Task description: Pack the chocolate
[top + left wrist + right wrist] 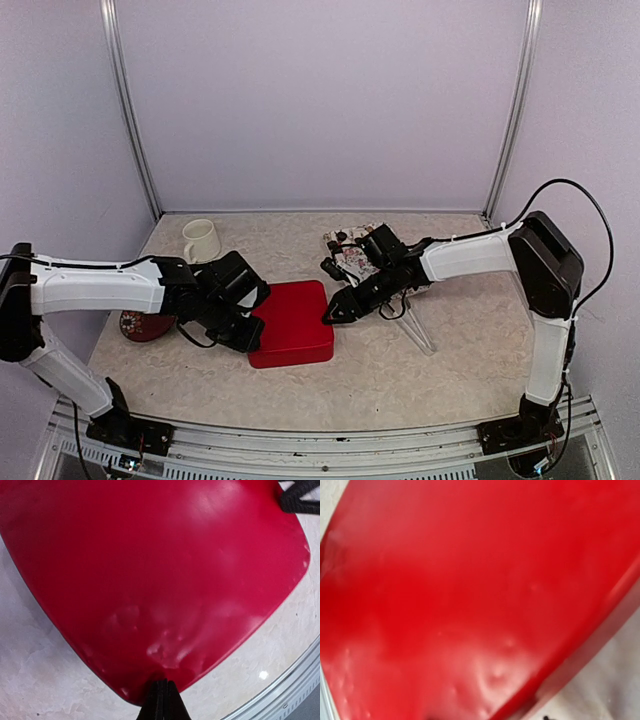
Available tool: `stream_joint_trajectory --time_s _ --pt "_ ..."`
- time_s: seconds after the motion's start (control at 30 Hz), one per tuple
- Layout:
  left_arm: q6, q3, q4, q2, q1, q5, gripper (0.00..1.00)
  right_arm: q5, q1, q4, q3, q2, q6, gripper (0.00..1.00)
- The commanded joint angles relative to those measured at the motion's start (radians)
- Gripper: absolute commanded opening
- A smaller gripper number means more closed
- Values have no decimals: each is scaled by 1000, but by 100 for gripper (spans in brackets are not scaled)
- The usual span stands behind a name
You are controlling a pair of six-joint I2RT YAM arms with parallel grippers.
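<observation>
A red rounded-square lid (pixel 293 322) lies flat on the table in the middle. It fills the left wrist view (pixel 150 555) and the right wrist view (pixel 470 595). No chocolate pieces show; what is under the lid is hidden. My left gripper (pixel 250 336) is at the lid's left edge. Its fingers (pixel 156 702) are pressed together, tips against the lid's rim. My right gripper (pixel 332 314) is part open at the lid's right edge, touching it. Its fingers do not show in its own wrist view.
A dark red oval dish (pixel 146 326) lies just in front of the left forearm. A white mug (pixel 201 240) stands at the back left. A flat patterned tray or packet (pixel 350 252) lies behind the right gripper. A clear plastic piece (pixel 420 332) lies under the right forearm.
</observation>
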Motion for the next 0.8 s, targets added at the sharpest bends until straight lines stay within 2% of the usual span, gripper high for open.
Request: stream_joint_trajectory --time_s 0.0,0.17,0.3,0.53,0.77 --pt "-24 -62 24 71 -8 31 0 72 16 -86 -8 52 -23 52" --pt "-20 -16 -25 41 18 -18 1 76 16 -89 -4 45 -30 52" --pt "0 78 -2 29 93 -63 3 85 16 -81 4 38 -28 53" --pt "74 248 70 87 253 -87 4 87 -43 -59 69 23 3 54" --pt "108 279 138 191 298 -51 4 101 -77 -104 183 59 -28 54"
